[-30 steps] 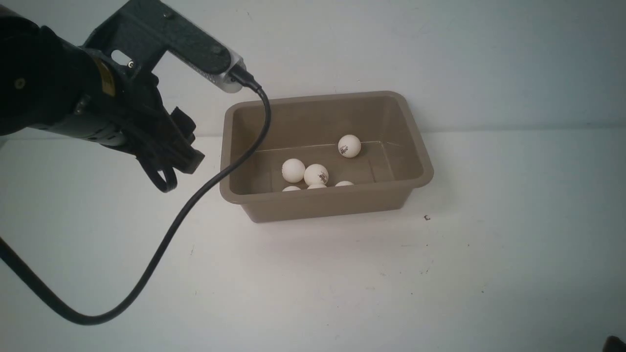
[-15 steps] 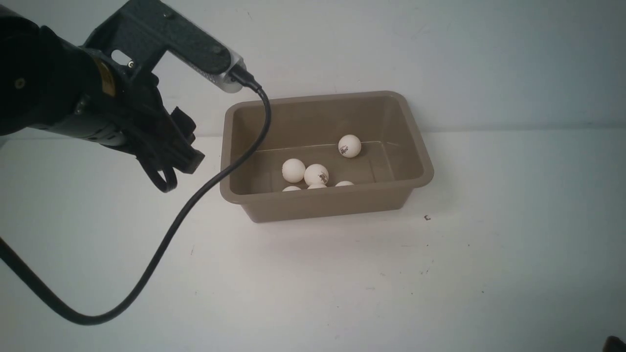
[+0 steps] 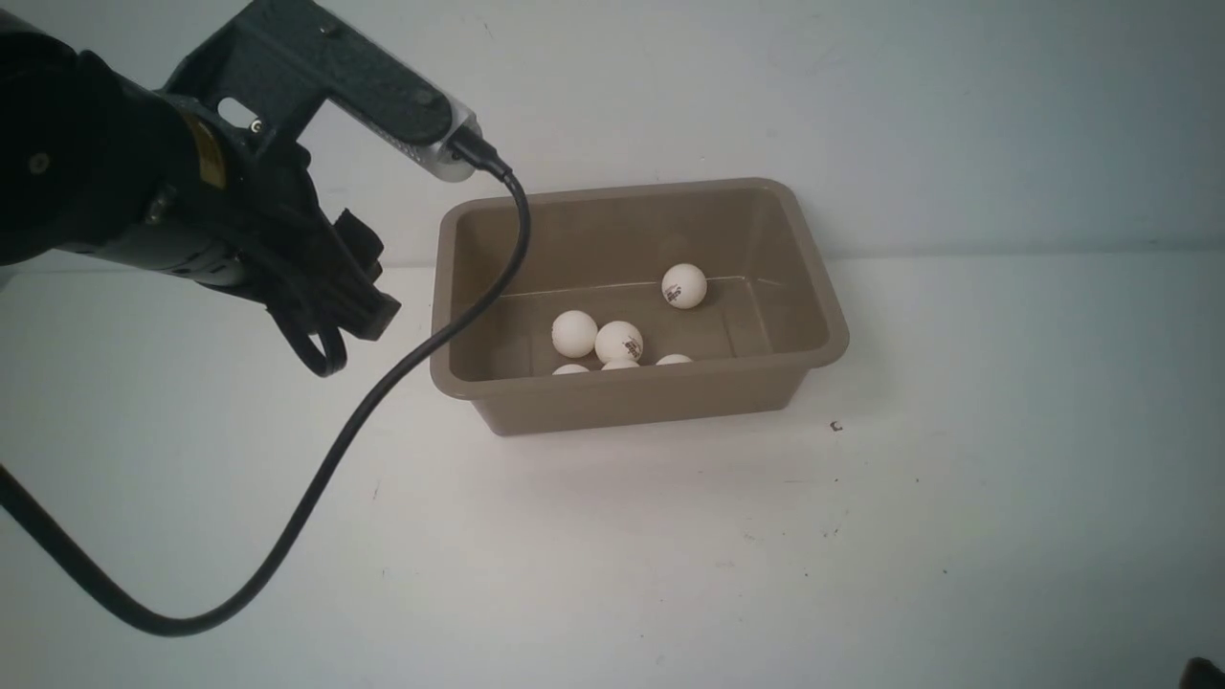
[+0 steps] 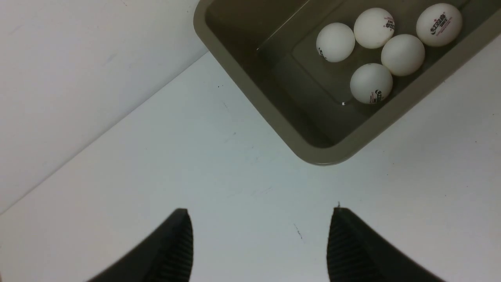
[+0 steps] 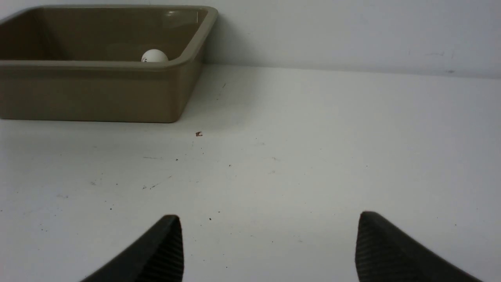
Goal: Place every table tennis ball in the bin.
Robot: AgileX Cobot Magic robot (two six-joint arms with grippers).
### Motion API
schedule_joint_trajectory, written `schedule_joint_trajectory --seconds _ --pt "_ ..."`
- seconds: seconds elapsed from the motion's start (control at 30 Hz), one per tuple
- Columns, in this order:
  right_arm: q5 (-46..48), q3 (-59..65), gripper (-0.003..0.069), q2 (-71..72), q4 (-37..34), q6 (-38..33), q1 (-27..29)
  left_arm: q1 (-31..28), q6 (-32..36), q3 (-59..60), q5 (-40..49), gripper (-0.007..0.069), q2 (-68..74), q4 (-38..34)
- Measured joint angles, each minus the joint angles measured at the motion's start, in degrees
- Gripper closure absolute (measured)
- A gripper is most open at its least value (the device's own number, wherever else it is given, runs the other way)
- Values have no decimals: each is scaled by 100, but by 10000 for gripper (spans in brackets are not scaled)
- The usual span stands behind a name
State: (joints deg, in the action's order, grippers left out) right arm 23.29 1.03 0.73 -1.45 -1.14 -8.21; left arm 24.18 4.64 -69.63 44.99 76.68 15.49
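The bin [image 3: 639, 304] is the landmark here: a taupe-brown plastic tub with rounded corners, a flared rim and a smooth inner floor, its long axis running across the white surface [image 3: 670, 555], parallel to the pale wall behind it. All the table tennis balls [image 3: 618, 342] in sight lie inside it — matte white spheres, some with a small dark logo. The front view shows three whole balls and the tops of three more just behind the near wall; five of them cluster toward the bin's near-left part, several touching, and one [image 3: 683, 285] sits apart toward the back wall. The left wrist view shows only five of the balls, the rest of the bin being cut off. No ball shows on the surface outside the bin, so the task looks finished, as far as these views reach. The left gripper [image 4: 258, 244] hangs above the surface just beyond the bin's left end, its ribbed black jaws standing wide with nothing between them; the balls lie off to its right, inside the rim, and this arm is the nearer one. The right gripper [image 5: 270, 248] sits low, well off from the bin's right corner, jaws likewise wide and empty. A black cable [image 3: 316, 478] loops down from the left arm in front of the bin's left rim.
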Motion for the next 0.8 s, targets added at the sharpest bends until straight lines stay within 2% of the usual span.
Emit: schedule_joint_trajectory --seconds 0.33,0.6,0.67,0.8 --pt "0 0 125 0 0 0 0 0 -26 0 -8 209 -58 -14" --pt "0 0 125 0 0 0 0 -47 -71 1022 -1114 209 -1535 -417" --pt "0 0 125 0 0 0 0 -202 -77 1470 -1493 209 -1949 -589" --pt "0 0 125 0 0 0 0 -992 -61 2871 -2071 209 -2958 -1214"
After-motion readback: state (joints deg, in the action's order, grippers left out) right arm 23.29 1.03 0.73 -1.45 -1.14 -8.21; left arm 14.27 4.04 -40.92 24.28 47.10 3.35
